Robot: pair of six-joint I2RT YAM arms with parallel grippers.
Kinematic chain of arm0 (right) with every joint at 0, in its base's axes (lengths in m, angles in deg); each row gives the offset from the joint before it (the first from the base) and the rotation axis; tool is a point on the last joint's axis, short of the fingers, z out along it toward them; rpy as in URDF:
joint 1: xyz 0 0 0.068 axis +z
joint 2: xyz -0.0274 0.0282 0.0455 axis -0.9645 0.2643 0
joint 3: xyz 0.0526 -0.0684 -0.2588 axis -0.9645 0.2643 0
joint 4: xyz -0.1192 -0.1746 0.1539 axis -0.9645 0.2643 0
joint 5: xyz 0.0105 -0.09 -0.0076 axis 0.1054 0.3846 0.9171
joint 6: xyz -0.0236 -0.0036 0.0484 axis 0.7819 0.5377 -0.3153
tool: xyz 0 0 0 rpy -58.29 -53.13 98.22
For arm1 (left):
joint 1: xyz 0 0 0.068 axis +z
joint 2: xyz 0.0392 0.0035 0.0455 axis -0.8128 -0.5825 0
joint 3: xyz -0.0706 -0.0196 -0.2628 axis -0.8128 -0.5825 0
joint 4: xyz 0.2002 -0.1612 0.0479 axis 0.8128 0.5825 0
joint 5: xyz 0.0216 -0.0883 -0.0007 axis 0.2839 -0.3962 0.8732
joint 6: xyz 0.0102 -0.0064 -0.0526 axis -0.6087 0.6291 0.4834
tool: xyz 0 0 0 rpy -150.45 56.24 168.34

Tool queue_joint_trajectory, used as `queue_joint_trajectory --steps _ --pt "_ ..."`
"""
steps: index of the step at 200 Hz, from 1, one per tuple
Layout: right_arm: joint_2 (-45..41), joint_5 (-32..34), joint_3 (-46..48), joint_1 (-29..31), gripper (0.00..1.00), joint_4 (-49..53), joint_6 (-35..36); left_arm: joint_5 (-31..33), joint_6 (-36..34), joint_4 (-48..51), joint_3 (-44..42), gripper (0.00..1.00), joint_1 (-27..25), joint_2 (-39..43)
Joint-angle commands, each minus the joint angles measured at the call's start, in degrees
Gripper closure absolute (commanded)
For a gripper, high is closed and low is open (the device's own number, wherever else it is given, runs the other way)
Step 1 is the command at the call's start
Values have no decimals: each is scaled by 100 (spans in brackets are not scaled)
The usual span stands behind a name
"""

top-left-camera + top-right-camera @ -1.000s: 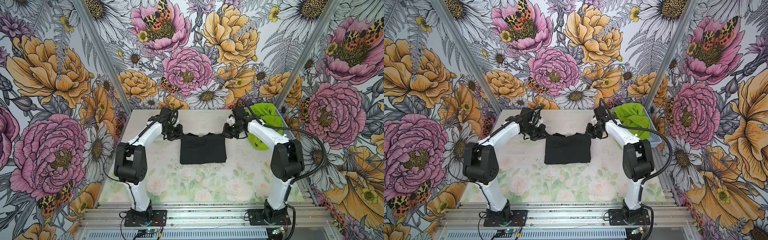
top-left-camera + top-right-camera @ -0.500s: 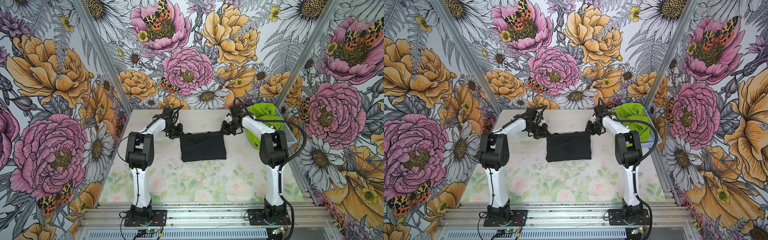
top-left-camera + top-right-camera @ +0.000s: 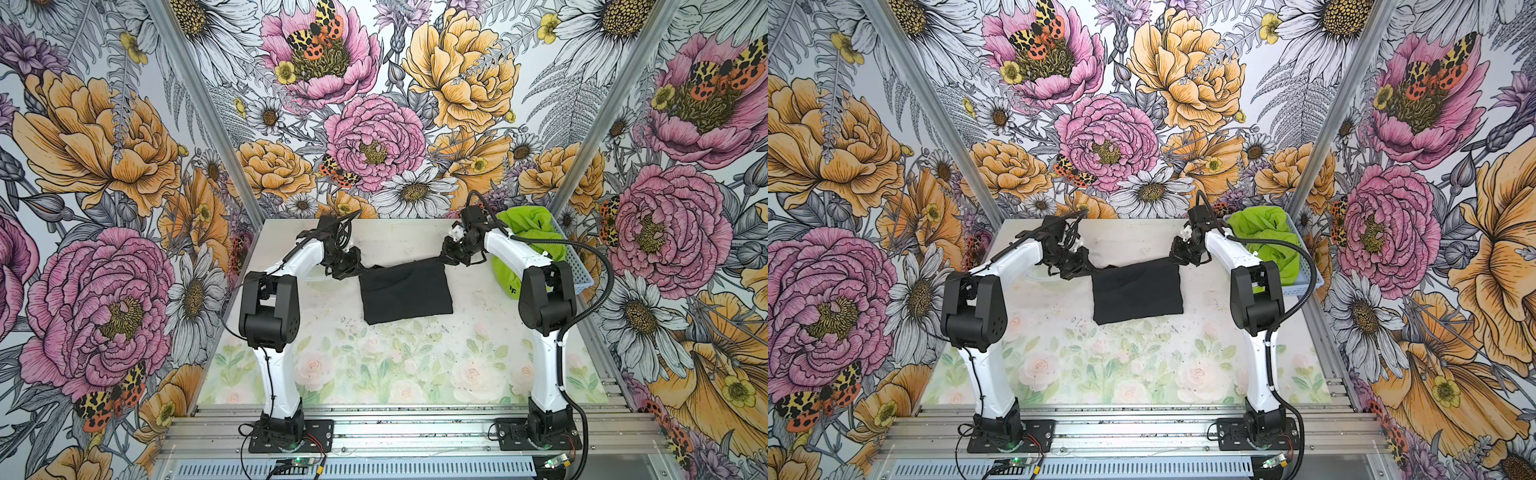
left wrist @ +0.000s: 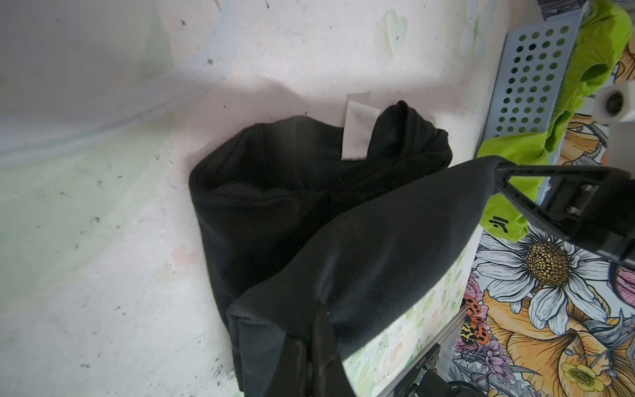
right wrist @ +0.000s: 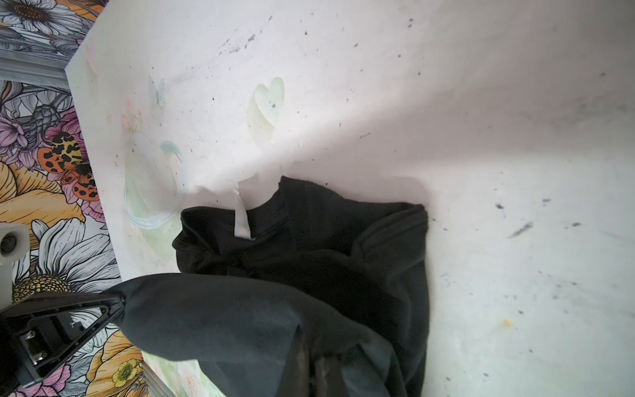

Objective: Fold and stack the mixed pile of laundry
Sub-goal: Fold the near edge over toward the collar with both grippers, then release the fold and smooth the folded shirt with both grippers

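Black T-shirt (image 3: 405,291) lies folded mid-table, top edge lifted. Left gripper (image 3: 359,269) is pinched tight on its 10 o'clock corner, right gripper (image 3: 442,259) on the 2 o'clock one. Lime-green shorts (image 3: 525,228) are slumped in the blue basket (image 3: 579,270) at 3 o'clock

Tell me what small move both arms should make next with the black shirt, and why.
Probably lower both together until the raised edge lies over the collar. The left end effector and right end effector are each shut on a far corner of the black T-shirt, holding that edge taut above the collar part with the white label.
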Motion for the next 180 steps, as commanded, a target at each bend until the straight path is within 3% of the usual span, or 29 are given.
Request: queue_joint_trajectory --steps 1,109,114,124,143,167,170,171,173,180 --pt "63 26 -284 -54 100 -73 38 100 31 -67 -156 100 99 298" --pt "669 159 -678 -65 100 -77 69 277 -181 -70 223 100 174 -449" --pt "709 151 -739 -63 94 -77 81 330 -182 -66 210 100 183 -462" --pt "773 164 -893 -66 77 -76 113 475 -152 -66 198 86 216 -469" --pt "742 260 -1136 -58 58 -78 160 749 -44 -112 204 38 220 -375" --pt "339 506 -1017 -27 48 -77 234 1032 88 -185 141 27 184 11" --pt "269 539 -964 -15 47 -77 243 1055 91 -190 129 20 171 69" --pt "245 551 -942 -8 47 -77 242 1062 95 -189 123 11 168 88" --pt "195 567 -899 -9 47 -77 248 1079 99 -189 112 4 157 121" --pt "19 609 -718 39 46 -81 256 1154 115 -189 63 1 108 271"
